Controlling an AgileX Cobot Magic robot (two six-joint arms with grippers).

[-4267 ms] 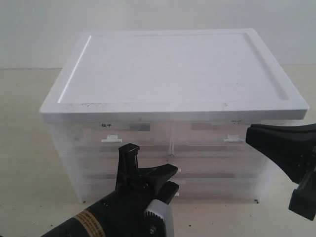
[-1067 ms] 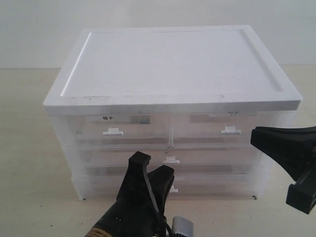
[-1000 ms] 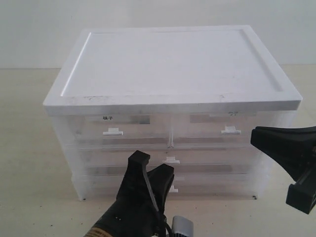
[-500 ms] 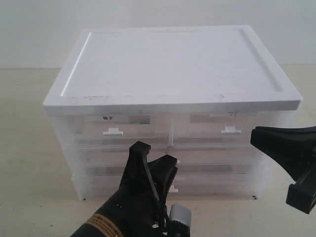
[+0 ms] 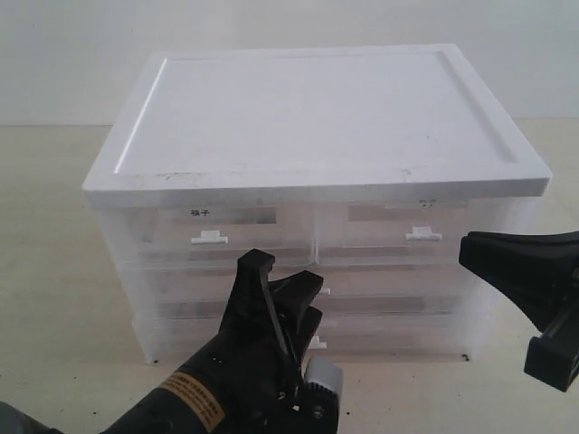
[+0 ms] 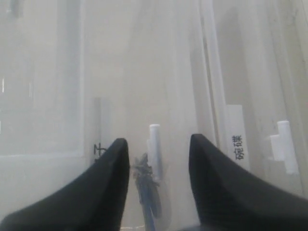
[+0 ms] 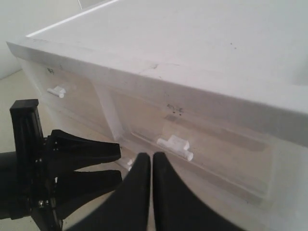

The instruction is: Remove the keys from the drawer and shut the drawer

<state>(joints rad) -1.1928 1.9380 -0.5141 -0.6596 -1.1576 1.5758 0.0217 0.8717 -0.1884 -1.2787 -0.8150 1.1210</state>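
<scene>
Dimly, blue-grey keys (image 6: 147,190) show through the translucent drawer (image 5: 407,286), framed by the wide-spread left hand (image 6: 159,138).

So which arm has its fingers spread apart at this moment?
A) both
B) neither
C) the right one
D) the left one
D: the left fingers stand apart, with a white tab handle showing between them in the left wrist view, while the right fingers are pressed together.

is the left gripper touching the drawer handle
Apart. Left wrist view shows the drawer handle standing between the open left gripper fingers, with a clear gap on each side.
</scene>
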